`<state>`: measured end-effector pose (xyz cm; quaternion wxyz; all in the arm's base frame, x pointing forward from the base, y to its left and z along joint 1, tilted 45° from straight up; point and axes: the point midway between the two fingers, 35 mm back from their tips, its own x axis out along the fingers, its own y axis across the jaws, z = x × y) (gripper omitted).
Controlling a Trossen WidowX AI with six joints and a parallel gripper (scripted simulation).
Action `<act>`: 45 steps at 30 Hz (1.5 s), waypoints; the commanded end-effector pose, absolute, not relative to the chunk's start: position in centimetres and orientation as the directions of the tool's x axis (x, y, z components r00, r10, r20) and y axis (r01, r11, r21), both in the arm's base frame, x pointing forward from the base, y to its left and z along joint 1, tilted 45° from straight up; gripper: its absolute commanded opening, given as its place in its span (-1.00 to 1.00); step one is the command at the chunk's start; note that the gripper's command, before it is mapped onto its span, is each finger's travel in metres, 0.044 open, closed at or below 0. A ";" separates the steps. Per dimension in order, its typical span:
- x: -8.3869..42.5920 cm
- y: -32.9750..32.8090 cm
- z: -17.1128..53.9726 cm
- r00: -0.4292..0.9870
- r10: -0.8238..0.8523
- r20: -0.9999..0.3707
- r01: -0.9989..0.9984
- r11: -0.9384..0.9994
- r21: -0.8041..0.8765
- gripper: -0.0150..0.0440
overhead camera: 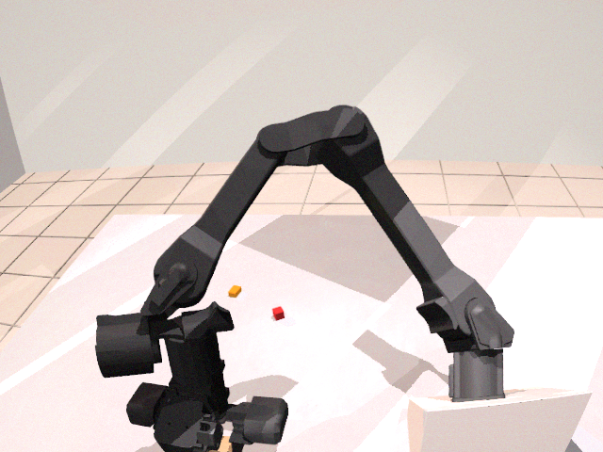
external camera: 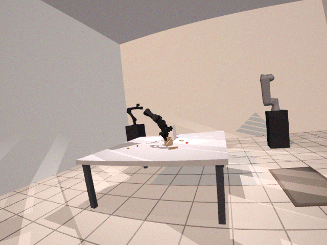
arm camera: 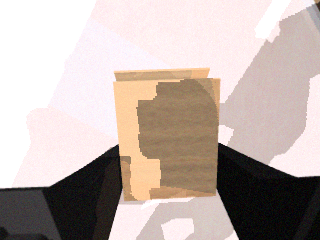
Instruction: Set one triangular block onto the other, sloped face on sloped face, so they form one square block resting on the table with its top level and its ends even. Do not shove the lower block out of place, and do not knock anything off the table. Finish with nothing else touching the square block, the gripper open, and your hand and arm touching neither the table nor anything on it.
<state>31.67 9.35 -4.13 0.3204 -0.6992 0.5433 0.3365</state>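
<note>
Ext. view: claw [external camera: 165,139] [arm camera: 166,145] is clamped on the upper wedge [arm camera: 167,140], w/ its fingers on opp. sides of it. Lower wedge [external camera: 169,142] [arm camera: 162,74] sits on the table [external camera: 158,161] [overhead camera: 321,350] under the held one, its edge showing just past the top one in wrist view. Can't tell if slopes touch fully. Flat wood pc. [external camera: 173,147] lies near the wedges. Top view: orange block [overhead camera: 235,290] & red cube [overhead camera: 278,313] lie apart on the table.

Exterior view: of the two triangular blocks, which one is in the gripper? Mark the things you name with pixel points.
The upper triangular block [external camera: 167,139] [arm camera: 187,135], between the gripper's [external camera: 166,140] [arm camera: 170,170] fingers; the lower one [external camera: 169,143] sits beneath it, outside them.
</note>
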 end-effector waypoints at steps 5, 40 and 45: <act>31.6 9.1 -4.7 0.185 -0.547 -0.816 -0.974 -0.210 -0.080 -0.49; 31.7 8.9 -5.1 0.184 -0.548 -0.816 -0.975 -0.208 -0.080 -0.49; 31.7 8.8 -5.2 0.184 -0.548 -0.816 -0.975 -0.208 -0.080 -0.49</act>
